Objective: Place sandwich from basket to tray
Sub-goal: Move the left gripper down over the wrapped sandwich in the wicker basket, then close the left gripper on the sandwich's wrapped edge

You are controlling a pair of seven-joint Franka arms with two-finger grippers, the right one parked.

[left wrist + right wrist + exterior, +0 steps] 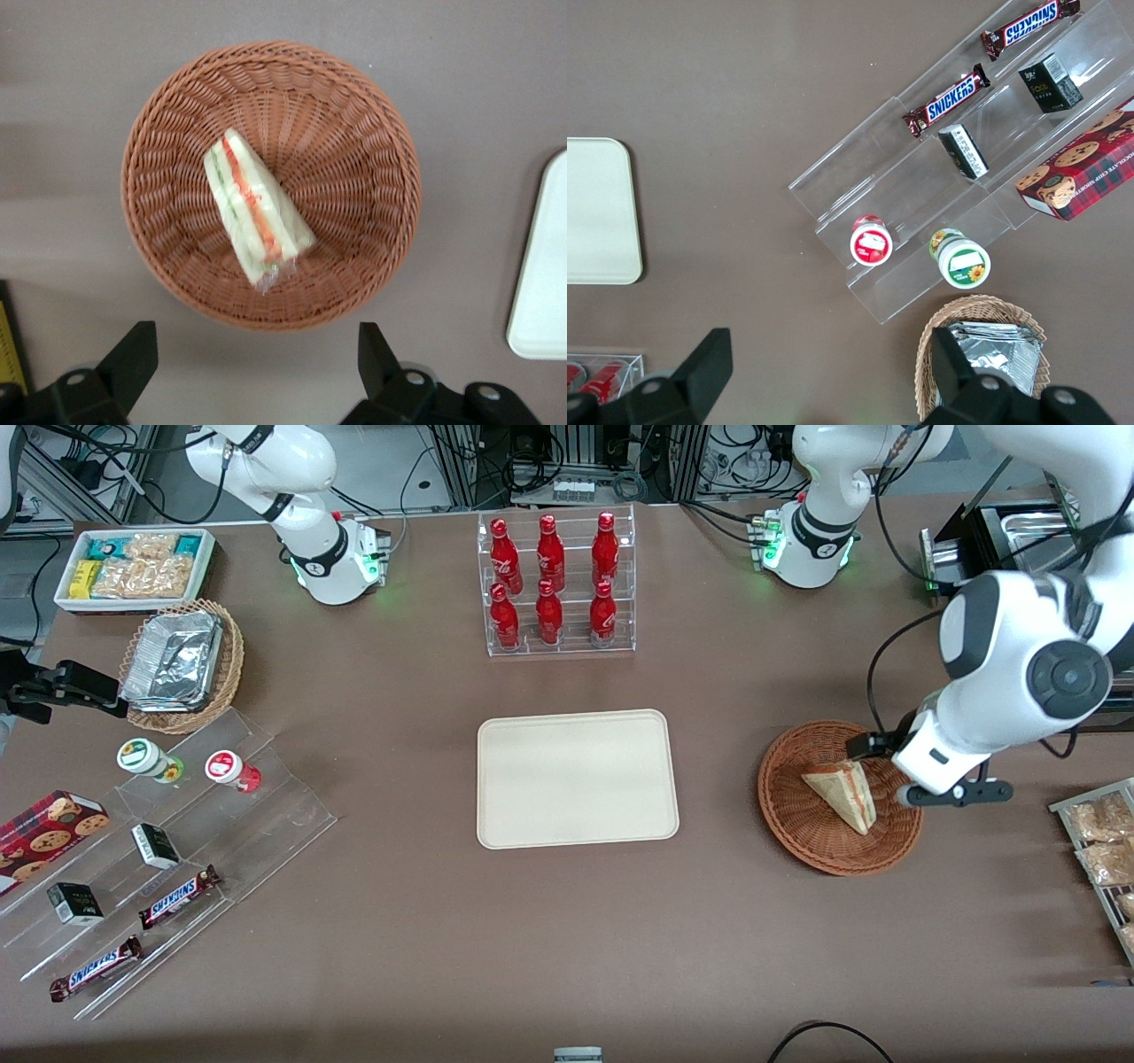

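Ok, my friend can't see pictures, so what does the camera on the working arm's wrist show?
A triangular white-bread sandwich with red, orange and green filling lies in a round reddish-brown wicker basket on a brown table. The black gripper hovers above the basket's rim, jaws wide open and holding nothing. A corner of the cream-beige rectangular tray shows beside the basket.

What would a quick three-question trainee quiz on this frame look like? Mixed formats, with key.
1. True or false: the sandwich already lies on the tray.
2. Multiple choice: the gripper is A) shut on the sandwich, B) open, above the basket, touching nothing, C) open over the tray.
3. Fill in: six red ______ stand in the clear rack, farther from the front camera than the tray.

Key
1. False: it lies in the basket, filling edge up; nothing is on the tray.
2. B: the wrist view shows both fingers spread apart, short of the basket rim.
3. bottles
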